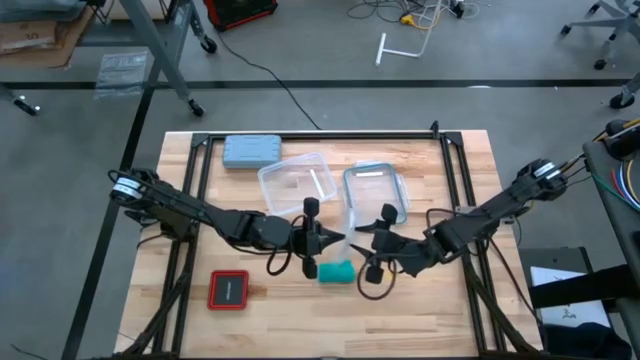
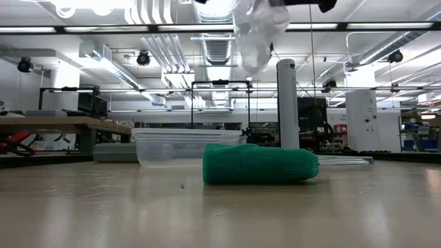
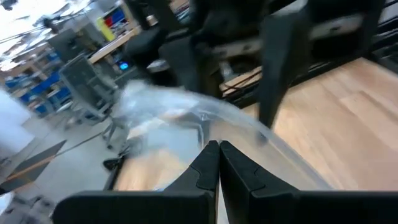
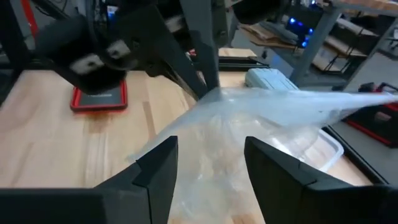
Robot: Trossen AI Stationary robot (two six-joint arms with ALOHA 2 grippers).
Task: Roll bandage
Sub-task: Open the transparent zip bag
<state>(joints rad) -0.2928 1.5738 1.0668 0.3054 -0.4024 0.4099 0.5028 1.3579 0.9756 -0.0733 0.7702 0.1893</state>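
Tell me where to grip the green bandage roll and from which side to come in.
Grip the bandage roll across its middle, coming straight down from above. It lies on its side on the table, apart from the clear containers, so its curved flanks are free. The left gripper, shut on the clear plastic bag, must let go first.

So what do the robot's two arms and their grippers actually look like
Both arms are dark, near-black jointed links with pale silvery collars near their bases and black cables looping beside the wrists. The left gripper and right gripper each carry two flat, black, angular fingers.
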